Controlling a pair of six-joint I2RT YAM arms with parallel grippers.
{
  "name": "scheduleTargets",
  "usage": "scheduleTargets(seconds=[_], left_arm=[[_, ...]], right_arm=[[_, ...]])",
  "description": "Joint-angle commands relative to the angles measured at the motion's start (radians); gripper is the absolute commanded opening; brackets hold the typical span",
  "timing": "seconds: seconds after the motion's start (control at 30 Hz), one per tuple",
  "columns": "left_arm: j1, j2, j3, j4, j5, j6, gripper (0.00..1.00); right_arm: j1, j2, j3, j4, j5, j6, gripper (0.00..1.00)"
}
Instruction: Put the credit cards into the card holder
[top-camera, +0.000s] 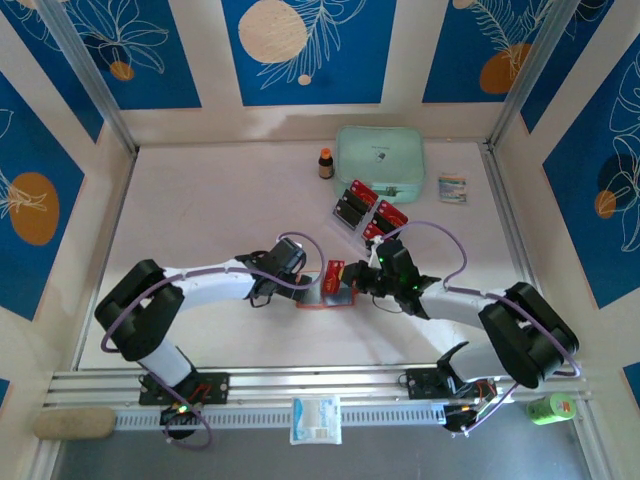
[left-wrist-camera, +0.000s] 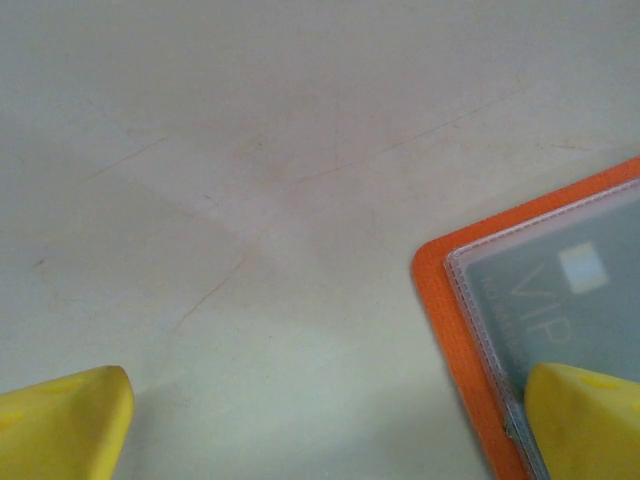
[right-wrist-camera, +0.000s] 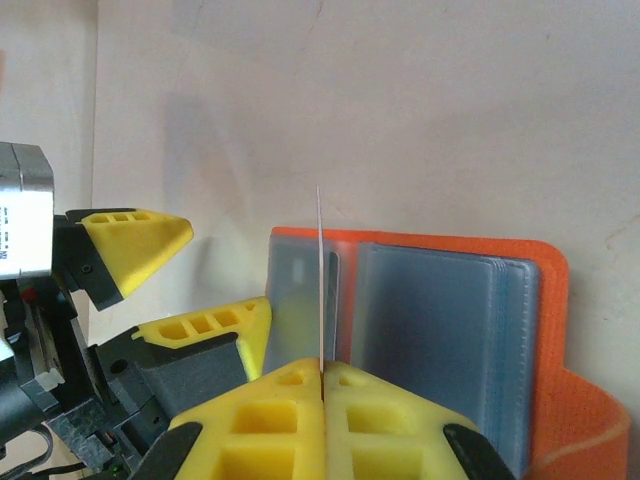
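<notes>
Card (right-wrist-camera: 320, 270) in right tool (right-wrist-camera: 322, 374) at orange holder (right-wrist-camera: 552, 330)

Credit cards (top-camera: 358, 203) (red, black) lie near mint pouch (top-camera: 380, 155).

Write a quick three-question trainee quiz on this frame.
1. True or false: the right hand is open and empty.
2. One finger of the open left hand overlaps which thing? A) mint-green zip pouch B) open orange square wallet C) small brown bottle
3. Fill in: the right hand pinches a thin ___ edge-on above the wallet.
Key: 1 false; 2 B; 3 card.
</notes>
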Motion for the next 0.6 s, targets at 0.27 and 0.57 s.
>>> scheduleTargets(seconds=[0.27,0.57], left_arm=[[-0.007,0.01,-0.021,0.007,-0.02,0.0,1.0],[-0.007,0.009,-0.022,0.008,-0.02,0.0,1.0]], right_arm=[[0.011,0.052,-0.006,0.047,-0.016,0.008,0.0],[0.014,0.066,-0.005,0.058,-0.026,0.01,0.0]])
